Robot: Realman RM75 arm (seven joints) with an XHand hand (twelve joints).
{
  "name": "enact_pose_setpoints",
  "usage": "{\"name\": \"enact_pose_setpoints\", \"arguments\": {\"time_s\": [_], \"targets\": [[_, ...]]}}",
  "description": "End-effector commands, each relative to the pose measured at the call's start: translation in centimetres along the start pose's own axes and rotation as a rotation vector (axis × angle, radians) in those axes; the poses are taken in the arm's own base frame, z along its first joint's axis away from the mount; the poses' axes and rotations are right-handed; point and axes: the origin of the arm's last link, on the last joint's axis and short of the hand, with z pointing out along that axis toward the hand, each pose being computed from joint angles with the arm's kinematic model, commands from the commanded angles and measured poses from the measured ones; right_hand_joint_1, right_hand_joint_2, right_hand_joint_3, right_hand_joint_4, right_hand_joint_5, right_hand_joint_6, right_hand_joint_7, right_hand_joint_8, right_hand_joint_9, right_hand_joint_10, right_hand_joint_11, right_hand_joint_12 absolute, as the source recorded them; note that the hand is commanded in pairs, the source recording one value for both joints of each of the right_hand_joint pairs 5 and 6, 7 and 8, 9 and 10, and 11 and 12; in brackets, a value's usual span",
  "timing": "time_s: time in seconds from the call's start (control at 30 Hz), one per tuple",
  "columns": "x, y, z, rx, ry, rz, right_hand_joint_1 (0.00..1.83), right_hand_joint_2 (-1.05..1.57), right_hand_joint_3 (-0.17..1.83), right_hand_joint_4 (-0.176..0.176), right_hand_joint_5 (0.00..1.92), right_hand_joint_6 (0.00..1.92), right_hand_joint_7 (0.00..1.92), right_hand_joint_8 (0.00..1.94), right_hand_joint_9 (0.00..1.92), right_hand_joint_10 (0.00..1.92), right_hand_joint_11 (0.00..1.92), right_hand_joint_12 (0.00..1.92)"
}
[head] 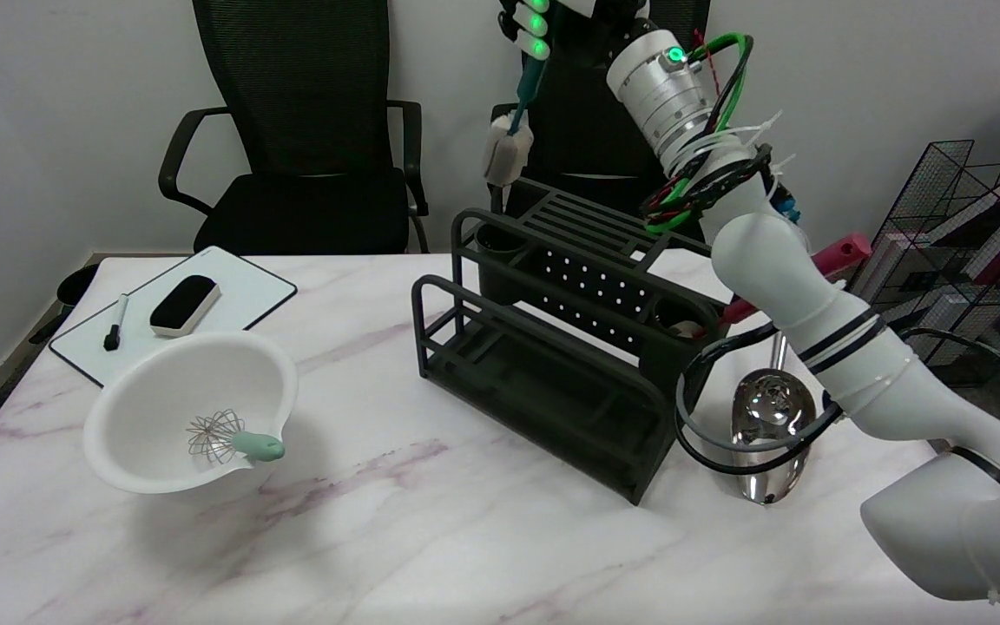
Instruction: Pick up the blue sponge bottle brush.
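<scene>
While most of it is cut off by the top edge of the head view, the right hand shows its fingers wrapped around the teal handle of the bottle brush, so it is gripping the brush. That brush hangs down from the hand, tilted slightly, with its pale sponge head at the bottom, in the air above and clear of the black rack. Below the sponge head sits the rack's rear left round cup, well apart from it. On the marble table the rack stands at an angle near the middle, with a perforated back panel and slatted shelves. To the right of the rack, a shiny metal ladle lies on the table, ringed by a loop of black cable from the arm, and a red handle pokes out behind the white forearm. Toward the left a white bowl holds a small whisk with a mint-green handle resting over its rim. Behind the bowl lies a small whiteboard carrying a black eraser and a marker. Two black office chairs stand behind the table against the wall, and a wire shelf with books stands at the far right.
</scene>
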Motion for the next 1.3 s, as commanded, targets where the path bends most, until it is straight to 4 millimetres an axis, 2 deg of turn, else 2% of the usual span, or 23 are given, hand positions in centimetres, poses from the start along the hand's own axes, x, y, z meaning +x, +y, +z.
{"name": "enact_pose_setpoints", "arguments": {"time_s": [0.03,0.3,0.4,0.5,0.77,0.93,1.1,1.2,1.3], "targets": [[-4.9,-5.3,-2.4,0.151,-0.131,0.164,0.95,1.57,0.39,0.000,1.92,1.92,1.92,1.92,1.92,1.92,1.92,1.92],[-11.0,-2.5,-6.4,0.072,-0.226,0.390,0.97,1.57,0.42,0.000,1.92,1.92,1.92,1.92,1.92,1.92,1.92,1.92],[-12.0,-0.1,-9.2,-0.012,-0.213,0.438,0.97,1.57,0.45,0.000,1.92,1.92,1.92,1.92,1.92,1.92,1.92,1.92],[-11.8,2.2,-12.1,-0.060,-0.138,0.462,0.98,1.57,0.49,0.000,1.92,1.92,1.92,1.92,1.92,1.92,1.92,1.92],[-11.0,5.6,-19.5,-0.114,-0.071,0.408,1.00,1.57,0.60,0.000,1.92,1.92,1.92,1.92,1.92,1.92,1.92,1.92],[-10.2,5.9,-23.8,-0.092,-0.041,0.302,1.00,1.57,0.71,0.000,1.92,1.92,1.92,1.92,1.92,1.92,1.92,1.92],[-10.1,6.7,-27.6,-0.103,0.043,0.295,1.00,1.57,0.80,0.000,1.92,1.92,1.92,1.92,1.92,1.92,1.91,1.91],[-10.2,7.4,-28.7,-0.121,0.063,0.335,1.00,1.57,0.82,0.000,1.92,1.92,1.92,1.92,1.92,1.92,1.87,1.87],[-10.6,7.9,-28.6,-0.131,0.020,0.369,1.00,1.57,0.83,0.000,1.92,1.92,1.92,1.92,1.92,1.92,1.86,1.86]]}}
